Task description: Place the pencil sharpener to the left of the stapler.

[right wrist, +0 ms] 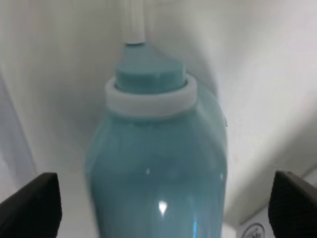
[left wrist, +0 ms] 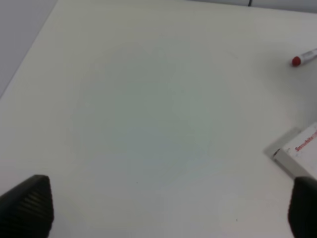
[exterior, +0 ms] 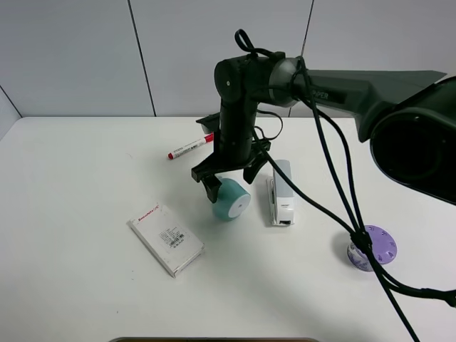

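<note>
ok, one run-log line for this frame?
right pincer: open, straddling pencil sharpener | pencil sharpener: on table, left of stapler, not touching it | left pincer: open, over table

Bright even light, soft shadows; the pencil sharpener (right wrist: 157, 148) looks blurred.

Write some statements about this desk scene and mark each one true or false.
1. The pencil sharpener lies left of the stapler in the high view. True.
2. The right claw is shut on the pencil sharpener. False: it is open, with a finger on either side of it.
3. The left claw holds the red marker. False: it is open and empty, and the marker lies on the table.
4. The purple-lidded container sits right of the stapler. True.
</note>
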Tool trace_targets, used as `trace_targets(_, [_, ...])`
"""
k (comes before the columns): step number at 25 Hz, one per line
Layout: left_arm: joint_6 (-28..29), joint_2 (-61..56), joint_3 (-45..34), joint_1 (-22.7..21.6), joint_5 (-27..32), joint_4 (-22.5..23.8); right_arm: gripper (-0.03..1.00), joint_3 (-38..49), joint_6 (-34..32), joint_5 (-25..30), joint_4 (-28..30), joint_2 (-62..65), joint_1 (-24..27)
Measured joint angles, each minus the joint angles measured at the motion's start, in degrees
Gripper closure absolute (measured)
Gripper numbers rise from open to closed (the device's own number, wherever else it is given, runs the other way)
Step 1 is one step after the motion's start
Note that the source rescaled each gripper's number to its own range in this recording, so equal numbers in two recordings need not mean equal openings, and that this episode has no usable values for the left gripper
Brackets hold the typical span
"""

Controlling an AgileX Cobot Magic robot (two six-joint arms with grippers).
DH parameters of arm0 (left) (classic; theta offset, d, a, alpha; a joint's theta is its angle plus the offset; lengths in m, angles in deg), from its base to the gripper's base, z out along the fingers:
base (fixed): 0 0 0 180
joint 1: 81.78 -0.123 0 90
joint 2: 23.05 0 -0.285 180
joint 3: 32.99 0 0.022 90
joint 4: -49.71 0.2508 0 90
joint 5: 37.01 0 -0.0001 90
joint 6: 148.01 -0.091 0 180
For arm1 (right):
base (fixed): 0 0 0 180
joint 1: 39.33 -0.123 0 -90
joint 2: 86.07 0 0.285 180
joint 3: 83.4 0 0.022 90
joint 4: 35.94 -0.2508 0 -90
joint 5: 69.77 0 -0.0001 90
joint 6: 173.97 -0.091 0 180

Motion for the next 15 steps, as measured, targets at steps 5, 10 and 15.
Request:
trace_targets(5, [0.0,0.0,0.0,0.0,0.0,0.0,0.36,0.0,0.0,0.13,1.43,3.84,0.0])
trace_targets(10, [0.0,0.0,0.0,0.0,0.0,0.0,0.36,0.0,0.0,0.17,2.99,8.95,0.0])
trace_targets(15, [0.0,0.0,0.0,0.0,0.0,0.0,0.36,0.0,-1.03,0.29,3.38,15.53,0.0])
